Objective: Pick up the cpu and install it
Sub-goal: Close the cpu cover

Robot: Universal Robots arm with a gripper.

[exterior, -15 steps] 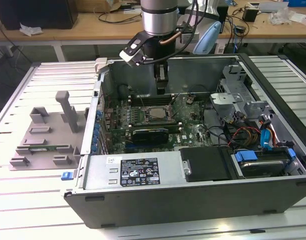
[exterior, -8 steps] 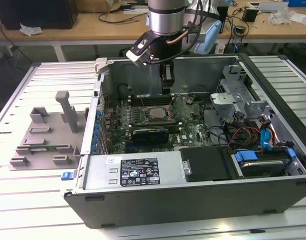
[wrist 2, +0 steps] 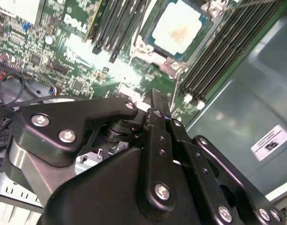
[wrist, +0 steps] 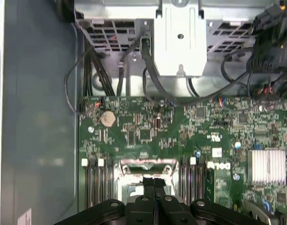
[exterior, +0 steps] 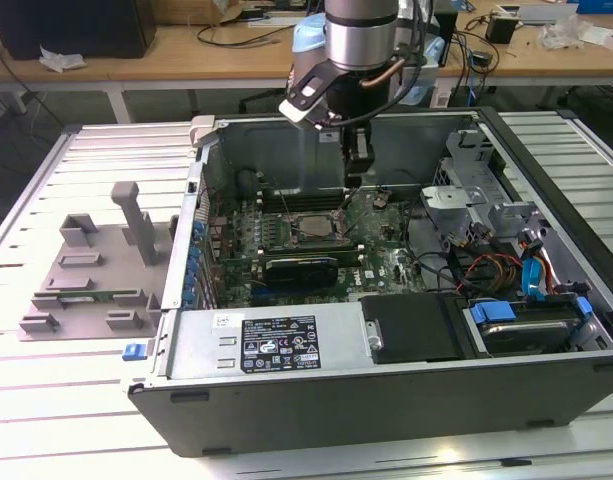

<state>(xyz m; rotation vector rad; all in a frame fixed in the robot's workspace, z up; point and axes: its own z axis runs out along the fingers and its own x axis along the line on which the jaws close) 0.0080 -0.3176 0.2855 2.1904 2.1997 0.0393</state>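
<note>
Surface (exterior: 76,420) of white slats is seen in the exterior view. On it an open computer case (exterior: 386,400) is laid on its side, with its inside turned upward. The arm (exterior: 361,35) is lowered into the case from above, toward the case's far wall.

On the exterior view's left, a grey fixture tray (exterior: 86,270) with upright posts is set on the surface just beside the case. Inside the case, the green motherboard (exterior: 386,262) is laid flat along the bottom, and it is also shown in the first wrist view (wrist: 148,126) and the second wrist view (wrist 2: 68,56). A finned metal heat sink (wrist: 266,166) is mounted on the board in the first wrist view, well apart from the socket.

The socket (wrist 2: 150,54), framed in metal, is flanked on both sides by rows of memory slots (wrist 2: 223,51). The cpu (wrist 2: 178,27) is seated flat inside the socket with its pale metal top facing up, and it is seen in the exterior view (exterior: 313,227) near the middle of the board.

The jaws are closed, with the fingertips (wrist: 149,183) pressed together and nothing held between them. They are held over the motherboard near the socket frame, apart from the cpu. A round coin cell (wrist: 107,118) is fixed to the board in the first wrist view.
</note>
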